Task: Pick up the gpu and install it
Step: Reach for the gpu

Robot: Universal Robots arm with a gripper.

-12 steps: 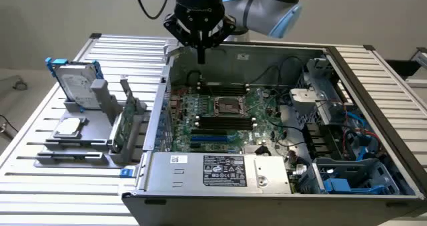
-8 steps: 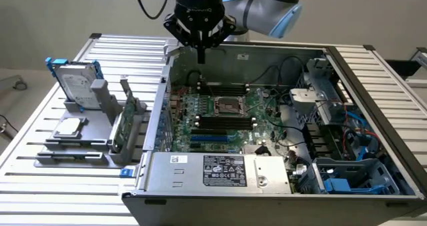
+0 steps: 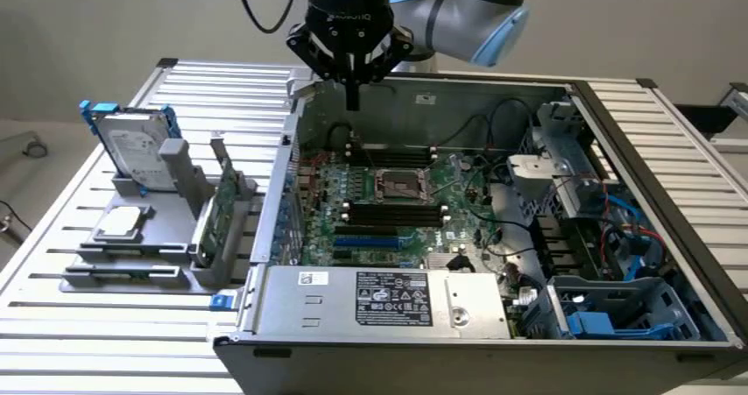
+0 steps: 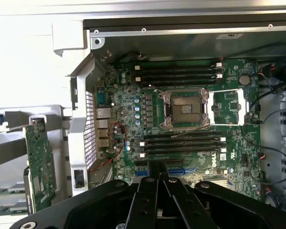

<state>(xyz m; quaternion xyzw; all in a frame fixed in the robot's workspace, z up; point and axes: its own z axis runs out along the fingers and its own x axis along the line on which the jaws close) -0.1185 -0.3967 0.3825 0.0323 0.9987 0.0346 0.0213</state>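
Gripper (image 3: 350, 103) (image 4: 158, 166): fingers pressed together, nothing held between them.
Gripper position: hangs above the open computer case (image 3: 439, 97), over the motherboard (image 3: 386, 204) (image 4: 181, 124), clear of every part. In the wrist view the fingertips sit over the board's edge below the lower memory slots.
CPU socket (image 3: 398, 185) (image 4: 186, 107): centre of the motherboard, metal frame, with a bank of long black memory slots (image 4: 181, 74) on each side.
Power supply (image 3: 386, 299): grey box with a black label, lying across the case's near end in the exterior view.
GPU (image 3: 222, 215) (image 4: 40, 164): outside the case, not held. It stands on edge in a grey holder (image 3: 164, 246), just beside the case wall on the exterior view's left, with the green circuit face showing in the wrist view. It is well apart from the gripper.
Hard drive (image 3: 135, 145): silver with blue rails, upright at the holder's far end.
Small silver part (image 3: 123, 222): lies flat on the holder; type cannot be told.
Surface (image 3: 70, 342): slatted metal, carrying the case and the holder side by side.
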